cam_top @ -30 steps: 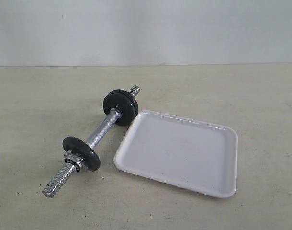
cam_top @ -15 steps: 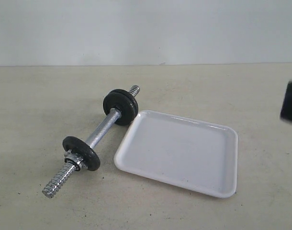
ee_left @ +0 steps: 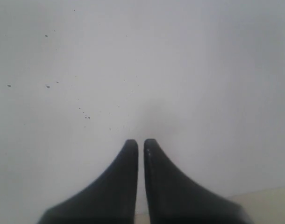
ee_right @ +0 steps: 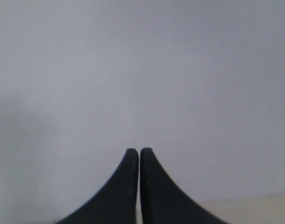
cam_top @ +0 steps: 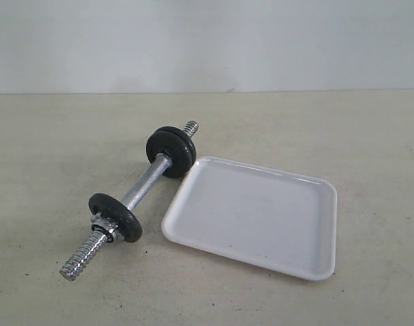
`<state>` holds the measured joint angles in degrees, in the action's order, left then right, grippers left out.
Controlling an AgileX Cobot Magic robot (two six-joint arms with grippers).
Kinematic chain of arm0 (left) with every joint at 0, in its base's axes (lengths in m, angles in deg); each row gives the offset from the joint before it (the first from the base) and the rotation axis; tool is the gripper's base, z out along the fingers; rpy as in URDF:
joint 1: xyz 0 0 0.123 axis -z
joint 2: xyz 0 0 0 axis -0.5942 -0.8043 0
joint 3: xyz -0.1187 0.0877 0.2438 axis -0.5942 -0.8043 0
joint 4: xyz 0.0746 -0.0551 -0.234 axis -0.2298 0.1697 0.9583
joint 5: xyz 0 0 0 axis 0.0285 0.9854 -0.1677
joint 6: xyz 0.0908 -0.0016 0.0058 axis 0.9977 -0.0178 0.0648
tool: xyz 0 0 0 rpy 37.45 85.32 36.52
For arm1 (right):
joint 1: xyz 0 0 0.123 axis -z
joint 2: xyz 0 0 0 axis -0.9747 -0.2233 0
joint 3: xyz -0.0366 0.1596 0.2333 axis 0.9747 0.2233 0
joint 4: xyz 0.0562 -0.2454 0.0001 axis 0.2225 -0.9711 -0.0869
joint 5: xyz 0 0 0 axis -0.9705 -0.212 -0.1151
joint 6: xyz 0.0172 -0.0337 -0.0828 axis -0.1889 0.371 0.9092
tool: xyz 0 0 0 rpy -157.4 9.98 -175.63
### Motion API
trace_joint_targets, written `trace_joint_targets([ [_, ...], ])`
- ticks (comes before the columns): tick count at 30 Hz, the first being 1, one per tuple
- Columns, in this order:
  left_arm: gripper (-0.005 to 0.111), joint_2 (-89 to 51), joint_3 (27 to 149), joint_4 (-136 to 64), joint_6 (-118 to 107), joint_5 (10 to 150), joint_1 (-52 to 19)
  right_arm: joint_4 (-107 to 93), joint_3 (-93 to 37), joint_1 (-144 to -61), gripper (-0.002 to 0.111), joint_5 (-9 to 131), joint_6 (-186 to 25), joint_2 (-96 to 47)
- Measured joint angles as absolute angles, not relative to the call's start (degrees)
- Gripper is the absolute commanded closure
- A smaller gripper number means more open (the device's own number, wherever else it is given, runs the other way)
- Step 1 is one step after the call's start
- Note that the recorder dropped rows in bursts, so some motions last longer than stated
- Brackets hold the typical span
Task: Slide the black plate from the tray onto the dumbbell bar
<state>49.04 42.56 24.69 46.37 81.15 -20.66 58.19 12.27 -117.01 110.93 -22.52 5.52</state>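
Exterior view: the dumbbell bar (cam_top: pixel 144 185) lies flat on a beige table (cam_top: pixel 51 142). Its long axis runs diagonally, approx. 7 o'clock to 1 o'clock. The near threaded end points to 7 o'clock and the far threaded tip pokes out toward 1 o'clock.

The black plate (cam_top: pixel 172 152) is on the bar near the far end, standing on edge w/ its face turned toward 7 o'clock. It is one of two dark discs pressed together there, and which of the pair it is can't be told.

A single dark disc (cam_top: pixel 116 217) sits near the 7 o'clock end, w/ a chrome collar nut (cam_top: pixel 102 225) against its outer side.

The tray (cam_top: pixel 309 272), glossy white, lies at approx. 4 o'clock from the disc pair. Its nearest corner is just beside them (touching or not, can't tell).

Left wrist view: the left gripper (ee_left: pixel 140 142) has its dark fingers (ee_left: pixel 124 177) drawn together w/ only a thin slit btwn them. It grips nothing and faces a pale wall.

Right wrist view: the right gripper (ee_right: pixel 139 151) is closed tip to tip, also empty-handed, against the same kind of pale backdrop.
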Motion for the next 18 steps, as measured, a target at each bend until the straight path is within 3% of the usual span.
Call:
trace_joint_targets([
  [5, 0.102, 49.04, 42.53, 24.69, 46.15, 81.03, -20.66, 68.41, 12.36, -117.01, 0.109, 112.01, -23.48, 1.83],
  [15, 0.102, 49.04, 42.53, 24.69, 46.15, 80.9, -20.66, 69.96, 12.36, -117.11, 0.109, 112.01, -23.61, 1.31],
  [18, 0.102, 49.04, 42.53, 24.8, 46.15, 80.9, -20.66, 71.04, 12.36, -116.35, 0.109, 107.13, -26.47, 7.72],
])
